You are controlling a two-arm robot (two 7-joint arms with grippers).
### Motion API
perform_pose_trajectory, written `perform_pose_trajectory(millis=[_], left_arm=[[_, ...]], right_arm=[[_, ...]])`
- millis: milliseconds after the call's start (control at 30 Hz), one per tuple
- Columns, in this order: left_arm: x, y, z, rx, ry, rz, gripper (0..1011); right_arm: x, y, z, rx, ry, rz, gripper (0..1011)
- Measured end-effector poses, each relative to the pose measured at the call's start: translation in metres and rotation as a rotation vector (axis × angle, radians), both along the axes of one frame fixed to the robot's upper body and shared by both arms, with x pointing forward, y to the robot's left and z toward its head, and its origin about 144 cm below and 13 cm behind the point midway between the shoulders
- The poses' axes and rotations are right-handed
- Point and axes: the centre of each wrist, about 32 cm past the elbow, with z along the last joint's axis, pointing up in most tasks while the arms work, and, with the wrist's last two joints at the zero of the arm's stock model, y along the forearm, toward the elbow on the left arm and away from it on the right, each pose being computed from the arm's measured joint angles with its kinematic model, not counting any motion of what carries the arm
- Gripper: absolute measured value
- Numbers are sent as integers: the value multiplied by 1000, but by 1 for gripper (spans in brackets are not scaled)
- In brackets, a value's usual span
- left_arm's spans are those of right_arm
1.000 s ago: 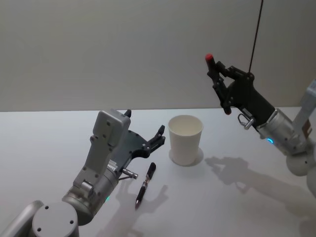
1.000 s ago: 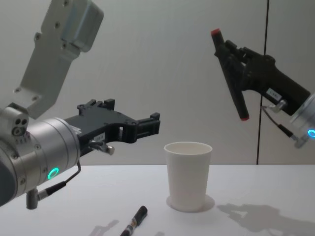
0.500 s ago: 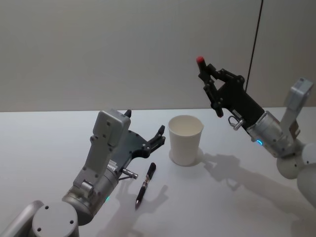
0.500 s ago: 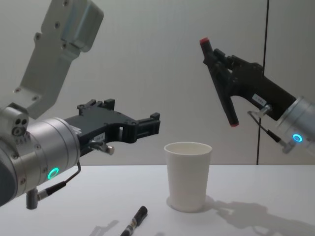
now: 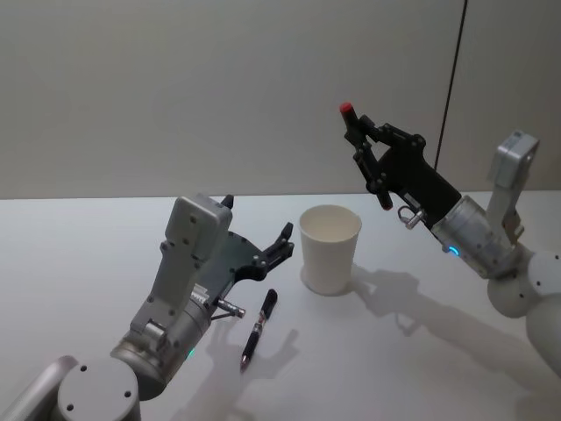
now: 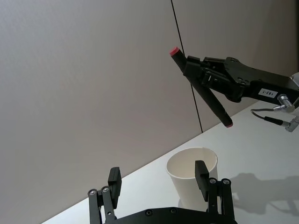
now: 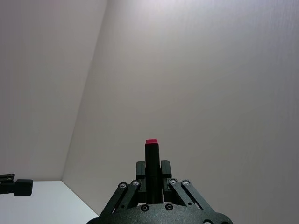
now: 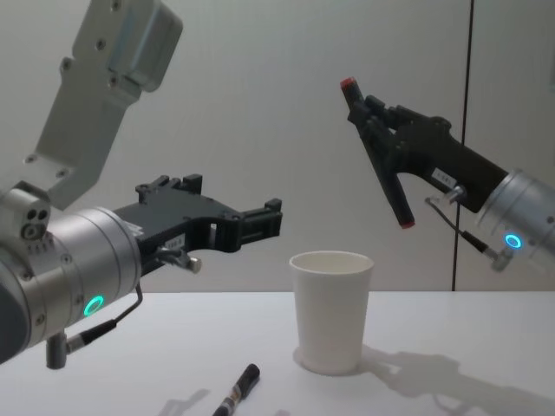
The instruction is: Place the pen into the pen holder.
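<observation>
A black pen (image 5: 365, 155) with red ends is tilted in the air, with my right gripper (image 5: 368, 162) shut on its upper half. In the chest view the pen (image 8: 379, 159) has its lower end above and a little right of the pen holder (image 8: 331, 305), a white paper cup (image 5: 330, 249) standing upright on the table. The right wrist view shows the pen (image 7: 150, 158) standing up between the shut fingers. A second black pen (image 5: 259, 326) lies on the table left of the cup. My left gripper (image 5: 256, 219) hovers open above it, apart from it.
The white table (image 5: 88, 254) stretches wide on the left and in front of the cup. A grey wall (image 5: 175, 88) stands behind, with a dark vertical seam (image 5: 451, 79) at the right.
My right gripper has carried the held pen leftward and slightly down, closer to the cup. The left arm, the cup and the pen on the table have stayed put.
</observation>
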Motion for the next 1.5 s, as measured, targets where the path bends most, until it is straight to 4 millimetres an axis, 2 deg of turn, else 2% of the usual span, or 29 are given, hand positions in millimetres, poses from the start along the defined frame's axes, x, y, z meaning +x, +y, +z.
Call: perform_pose_trajectory(millis=[633, 1500], left_arm=[[0, 0, 0, 0, 0, 0, 1004], [0, 0, 0, 0, 0, 0, 1004]], right_arm=[[-6, 14, 6, -32, 156, -21, 175], [1, 39, -1, -56, 175, -25, 175]])
